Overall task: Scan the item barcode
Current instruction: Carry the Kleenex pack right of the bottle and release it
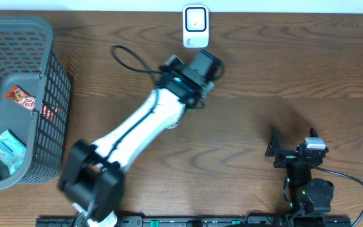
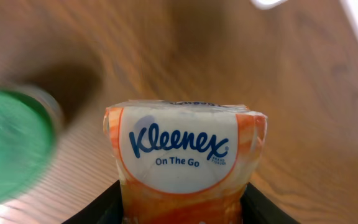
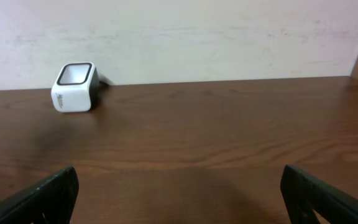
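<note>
An orange and white Kleenex tissue pack (image 2: 182,152) fills the left wrist view, label toward the camera. My left gripper (image 2: 182,211) is shut on it, with a black finger (image 2: 101,208) pressed to each side. No barcode shows. Overhead, the left gripper (image 1: 203,65) reaches to the far middle of the table, just short of the white scanner (image 1: 195,26), and hides the pack. My right gripper (image 1: 292,151) rests near the front right, open and holding nothing. From there the scanner (image 3: 74,87) stands by the back wall.
A grey plastic basket (image 1: 49,94) sits at the left edge with several snack packets (image 1: 19,96) inside. A black cable (image 1: 131,60) loops over the table behind the left arm. A blurred green round shape (image 2: 11,146) lies left of the pack.
</note>
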